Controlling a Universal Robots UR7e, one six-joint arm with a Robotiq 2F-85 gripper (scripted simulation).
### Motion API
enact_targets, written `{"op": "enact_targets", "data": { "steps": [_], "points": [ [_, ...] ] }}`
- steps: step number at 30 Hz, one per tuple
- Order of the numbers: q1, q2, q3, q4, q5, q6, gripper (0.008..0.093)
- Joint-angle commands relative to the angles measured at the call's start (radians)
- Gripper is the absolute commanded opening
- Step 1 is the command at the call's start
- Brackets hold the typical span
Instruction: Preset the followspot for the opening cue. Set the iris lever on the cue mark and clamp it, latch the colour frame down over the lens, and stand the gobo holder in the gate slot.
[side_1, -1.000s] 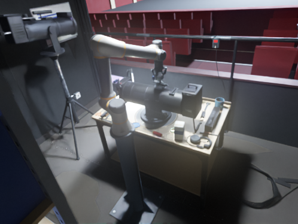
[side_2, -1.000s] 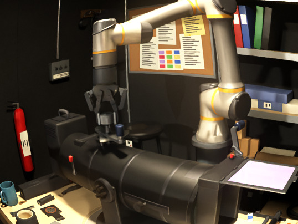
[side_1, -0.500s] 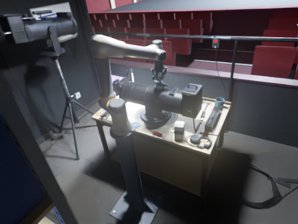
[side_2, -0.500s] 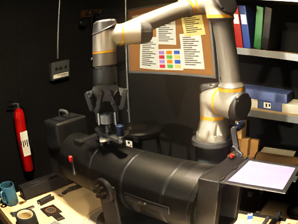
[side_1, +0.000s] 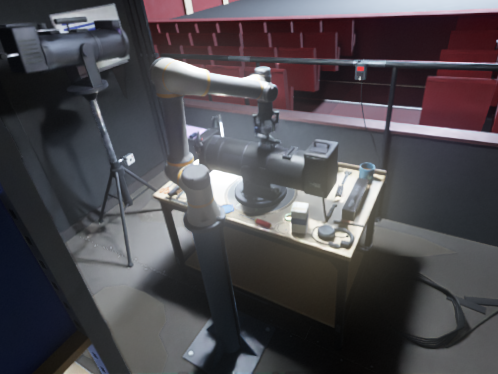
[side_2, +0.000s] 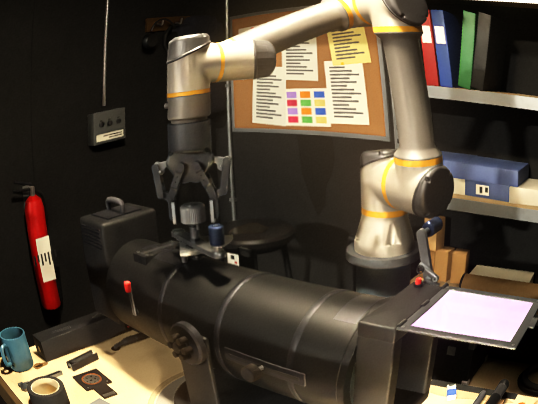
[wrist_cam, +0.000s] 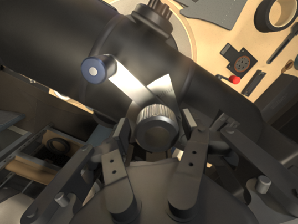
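Observation:
The knurled clamp knob (wrist_cam: 157, 129) (side_2: 192, 213) stands at the pivot of the iris lever (wrist_cam: 126, 83), whose blue knob (wrist_cam: 95, 71) (side_2: 215, 233) rises beside it on top of the followspot barrel (side_2: 260, 320). My gripper (wrist_cam: 155, 127) (side_2: 192, 215) (side_1: 265, 131) hangs straight over the clamp knob, open around it and holding nothing. The colour frame (side_2: 472, 315) with its lilac gel sticks out level from the lens end. The gobo holder (side_2: 92, 380) (wrist_cam: 241, 61) lies flat on the table beside the spot.
The barrel's lamp housing (side_2: 117, 230) with its carry handle rises just left of my gripper. A tape roll (side_2: 44, 387), teal mug (side_2: 14, 347), small tools and a headset (side_1: 335, 235) lie on the table. A balcony rail (side_1: 350, 62) runs behind.

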Motion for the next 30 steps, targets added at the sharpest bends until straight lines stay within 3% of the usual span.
{"op": "enact_targets", "data": {
  "steps": [1,30],
  "points": [
    [0.000,-0.001,0.000,0.000,0.000,0.000,0.0670],
    [0.000,-0.036,-0.090,0.125,0.000,0.000,0.0670]
  ]
}}
